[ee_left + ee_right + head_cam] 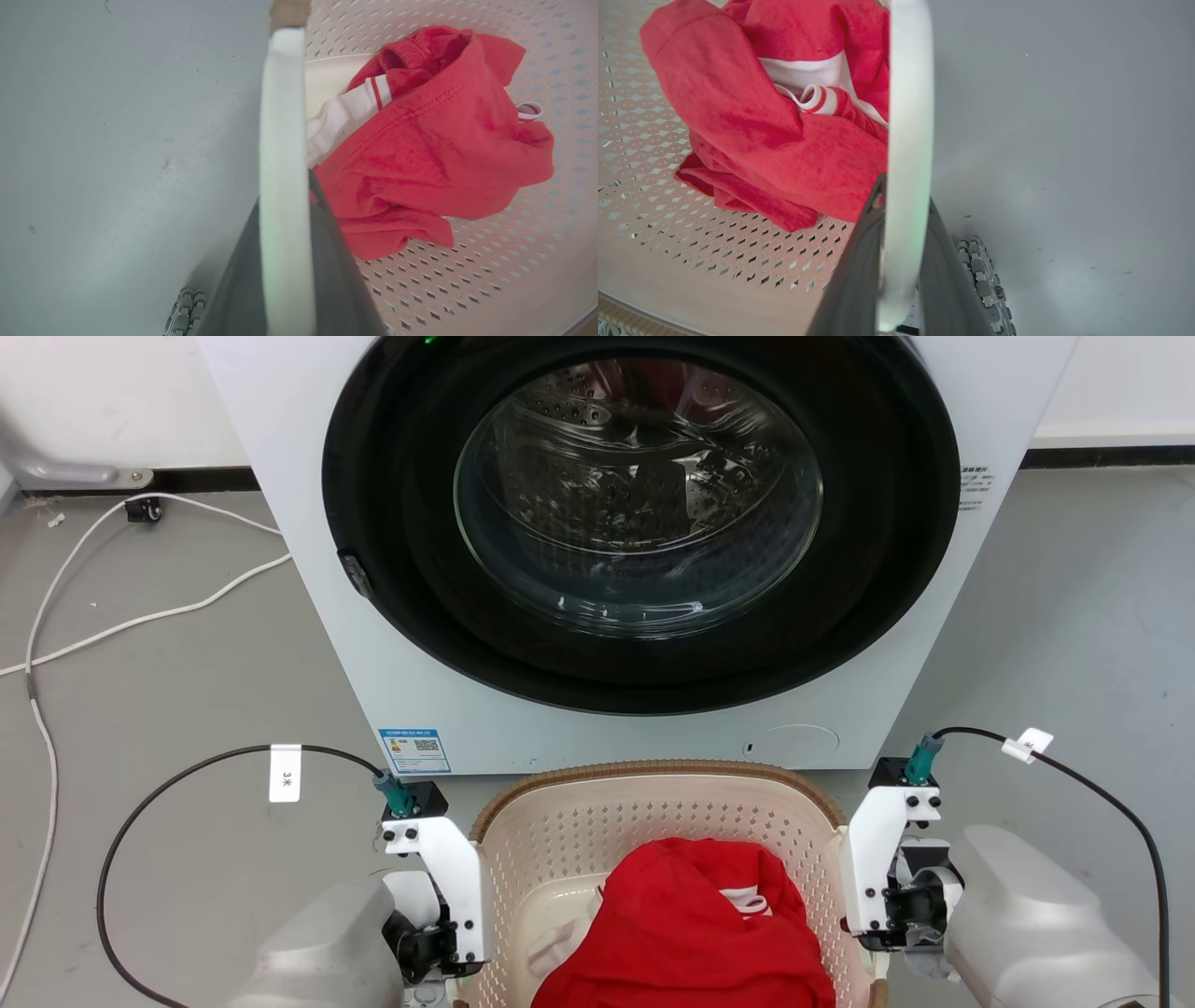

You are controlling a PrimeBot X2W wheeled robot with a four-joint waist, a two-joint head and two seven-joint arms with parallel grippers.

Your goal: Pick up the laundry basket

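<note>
Shows laundry basket (653, 771) just in front of washing machine (420, 709), red garment (691, 933) inside. At its sides, left gripper (285, 196) straddling left handle (282, 116), right gripper (906, 196) straddling right handle (910, 93); fingers apparently pinching each, contact blurred.

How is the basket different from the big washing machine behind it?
The cream plastic laundry basket with holey walls is small and low; the white front-loading washing machine towers behind it. The basket is open on top, showing red clothing; the machine's round glass door is shut. Both have little holes: basket walls, machine drum.
</note>
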